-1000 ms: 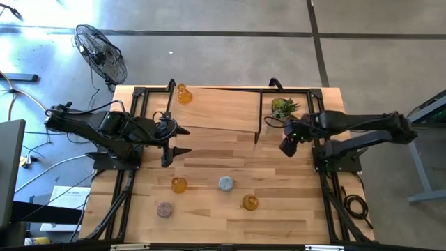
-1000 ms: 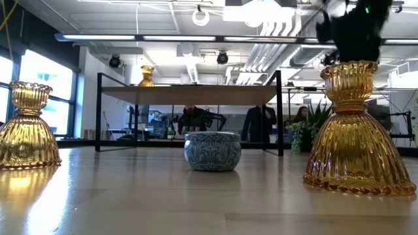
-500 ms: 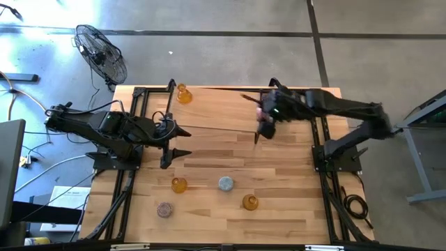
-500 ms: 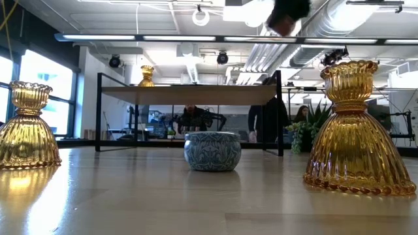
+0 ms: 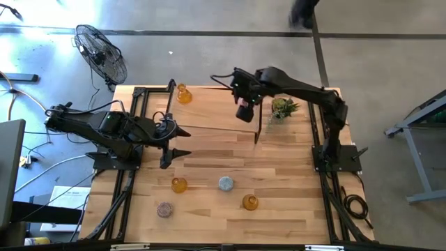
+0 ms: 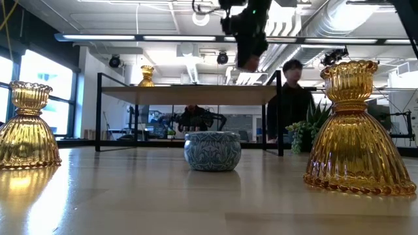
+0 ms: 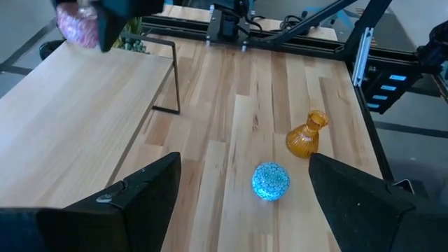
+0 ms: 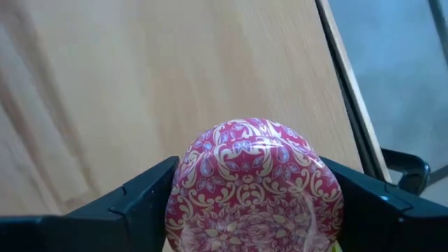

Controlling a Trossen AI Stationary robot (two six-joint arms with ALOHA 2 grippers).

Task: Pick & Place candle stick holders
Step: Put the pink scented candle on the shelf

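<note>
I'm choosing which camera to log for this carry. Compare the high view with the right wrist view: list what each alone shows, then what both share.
Only the high view: the left gripper open and waiting over the table's left side, an amber holder on the raised shelf, two more amber holders, the blue-grey holder, the mauve holder, the potted plant and a floor fan.

Only the right wrist view: the pink holder with its scrolled pattern, clamped between the fingers.

Both: the right gripper above the shelf's wood.

No readable text, no labels, no brand names, no numbers, no signs legible in any view
</note>
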